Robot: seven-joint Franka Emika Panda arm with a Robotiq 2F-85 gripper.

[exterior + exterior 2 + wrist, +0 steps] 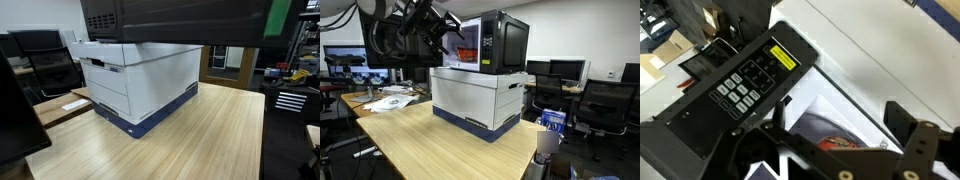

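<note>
We are holding our fingers (915, 140) spread wide and empty just before the open cavity of the microwave (495, 42), which is sitting atop a white box (480, 100) near a corner of the counter (420, 140). Pushing too hard, we are probably risking sliding it off that box.

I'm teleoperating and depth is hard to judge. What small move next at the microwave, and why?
Probably ease the open gripper slowly toward the microwave front. Its jaws stand wide and hold nothing, and the wrist view shows them close before the open cavity; contact cannot be told.
</note>
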